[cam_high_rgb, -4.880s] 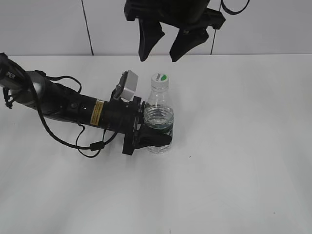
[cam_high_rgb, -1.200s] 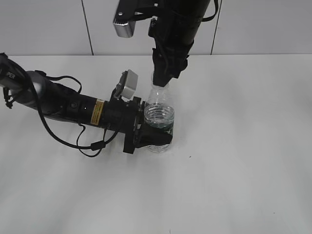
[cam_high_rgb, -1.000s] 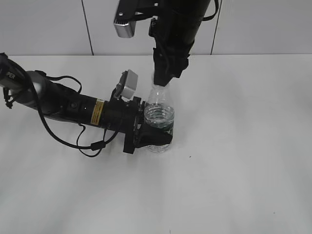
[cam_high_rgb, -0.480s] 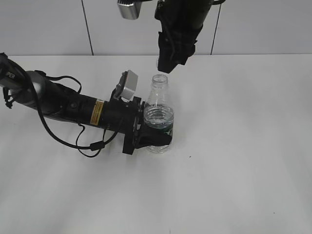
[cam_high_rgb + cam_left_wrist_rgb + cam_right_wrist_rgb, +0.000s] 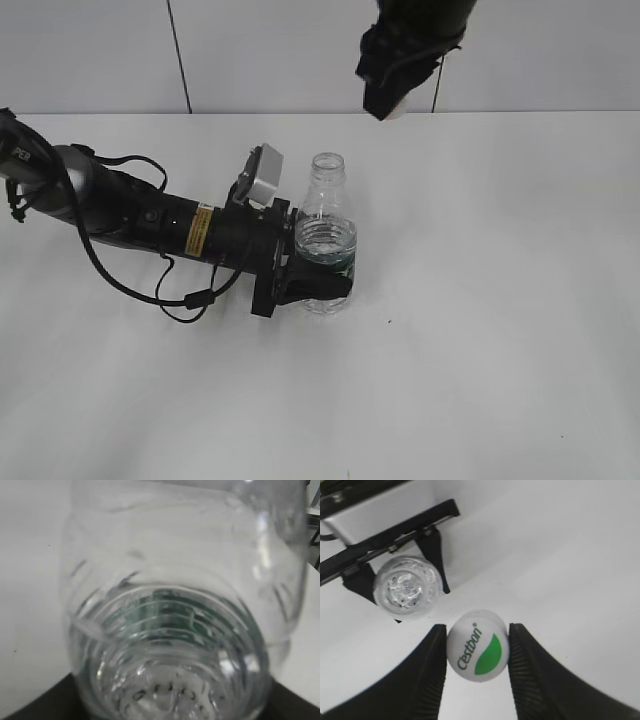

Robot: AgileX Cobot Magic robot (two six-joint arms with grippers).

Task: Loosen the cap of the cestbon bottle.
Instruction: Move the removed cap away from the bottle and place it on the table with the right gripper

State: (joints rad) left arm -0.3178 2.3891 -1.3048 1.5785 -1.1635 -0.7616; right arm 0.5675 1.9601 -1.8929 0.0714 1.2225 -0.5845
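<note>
White table (image 5: 480,330); right-wrist-only: pinched cap (image 5: 477,645).

White tabletop (image 5: 480,330) under even light, pale panelled wall (image 5: 90,55) with dark seams behind

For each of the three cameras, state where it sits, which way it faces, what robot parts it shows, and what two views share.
Exterior view: raised in front, slanting down at the table; shows the left gripper clamping the cestbon bottle and the right gripper high up.
Left wrist view: on the left arm, facing the bottle's ribbed body up close; dark gripper edges at the bottom.
Right wrist view: on the right arm, looking straight down; its fingers pinch the cap.
Shared: right wrist and exterior views both show the bottle's open mouth.
</note>
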